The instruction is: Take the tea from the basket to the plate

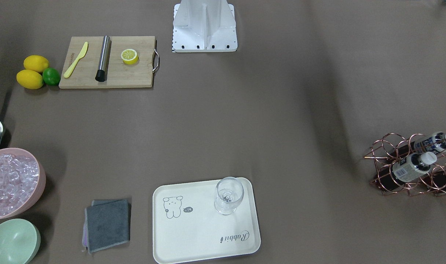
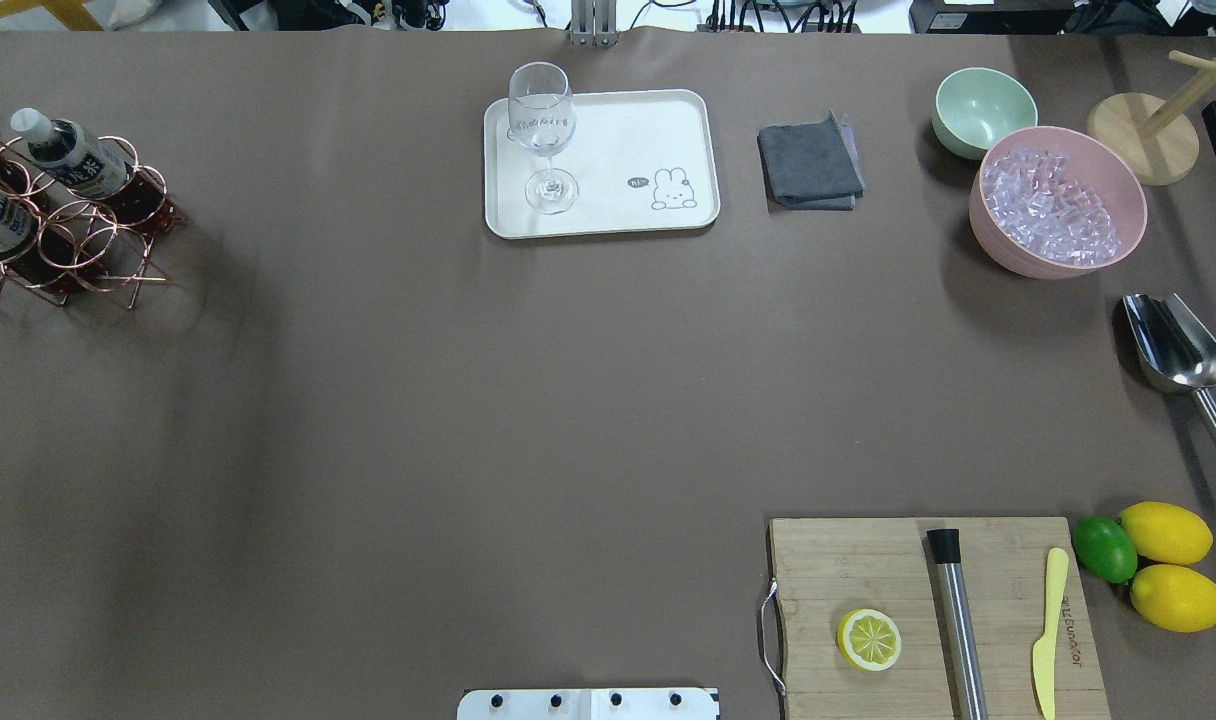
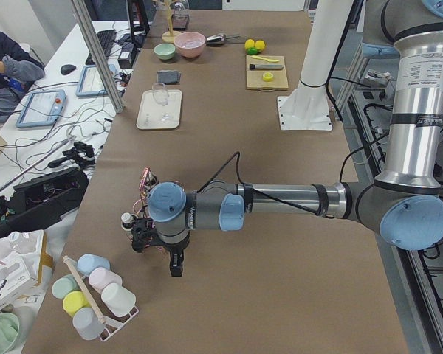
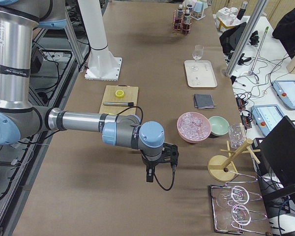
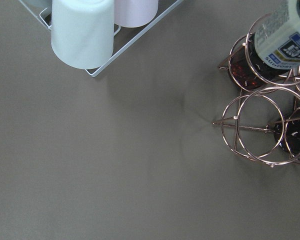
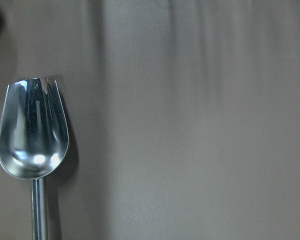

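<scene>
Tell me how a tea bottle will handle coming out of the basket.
The tea bottle holds dark liquid, so it is probably heavy for its size. It stands in its basket ring, so it may snag the wire. Round and smooth, it could slip or roll if laid down.

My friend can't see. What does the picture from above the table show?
Tea bottles sit in a copper wire basket at the view's left edge. A cream plate at the far side holds only a stemmed glass. No robot arm shows.
</scene>
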